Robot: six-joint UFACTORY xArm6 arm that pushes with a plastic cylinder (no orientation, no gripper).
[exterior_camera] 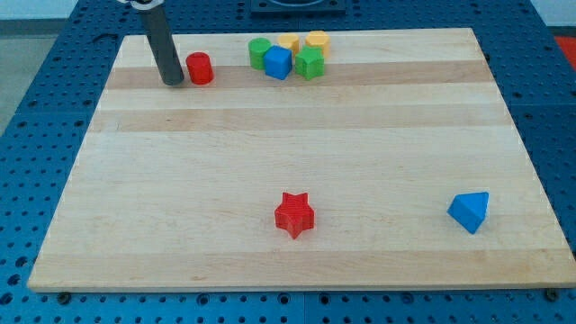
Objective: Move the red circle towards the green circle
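Note:
The red circle (199,68) sits near the view's top left on the wooden board (297,162). The green circle (259,53) lies to its right, at the left end of a cluster of blocks. My tip (172,81) is on the board just left of the red circle, close to it or touching it; I cannot tell which.
The cluster at the view's top holds a blue cube (278,63), a green star (310,63) and two yellow blocks (288,42) (317,41). A red star (294,214) lies at bottom centre. A blue triangle (471,211) lies at bottom right.

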